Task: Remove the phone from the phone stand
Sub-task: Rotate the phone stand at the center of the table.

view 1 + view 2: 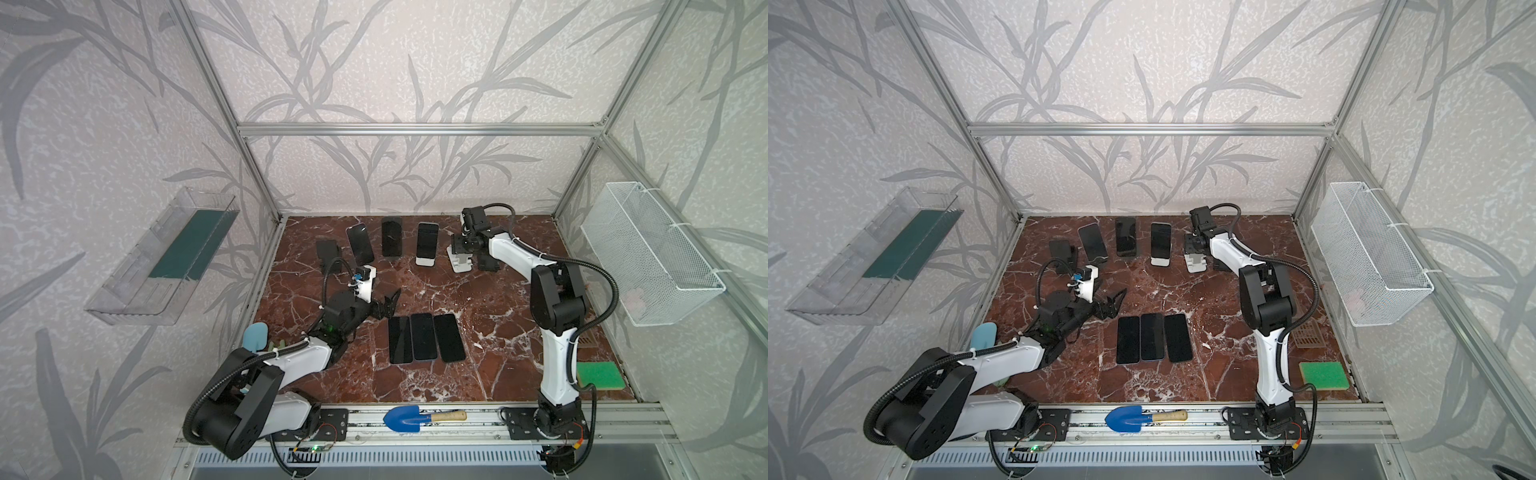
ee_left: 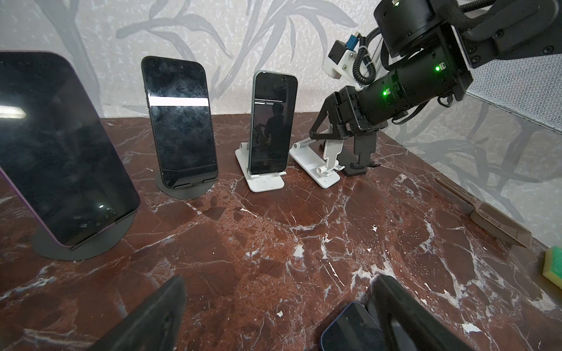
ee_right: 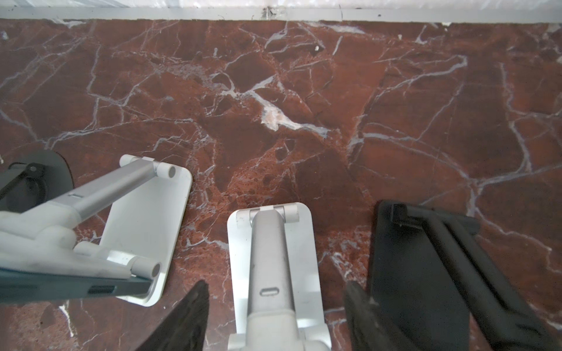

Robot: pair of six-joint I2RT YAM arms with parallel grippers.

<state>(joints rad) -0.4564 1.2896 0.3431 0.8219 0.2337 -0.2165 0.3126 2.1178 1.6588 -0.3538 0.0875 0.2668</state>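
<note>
leaning back on stands along the far edge of the desk [image 1: 478, 374], the upright phones face the front, so an end effector can come down over a top edge and lift one clear of its lip. nearest the far left corner an empty black stand [image 1: 328, 251] carries nothing. next, a purple-edged phone [image 1: 360, 244] and then a second phone [image 1: 391, 237] each rest tilted on a dark round-based stand [image 2: 182, 190].

in front of these, toward the middle, the left end effector [image 1: 390, 304] hovers low with its fingers spread wide and nothing between them. it is beside three flat phones [image 1: 424, 337] laid side by side (these look like ones already taken off, parked where neither arm must reach over them).

further right on the far edge a third phone [image 1: 427, 242] sits in a white stand [image 1: 426, 262], its foot caught by the lip. i judge it the likeliest one to come off next. just beside it is an empty white stand [image 1: 460, 262]. the right end effector [image 3: 275, 285] is down over that stand from behind, its fingers [image 3: 188, 322] drawn in only partway on either side of the upright. no phone shows between them, and i cannot tell whether the pads press the stand. nearest the far right corner is another black stand [image 1: 488, 262], also bare.
</note>
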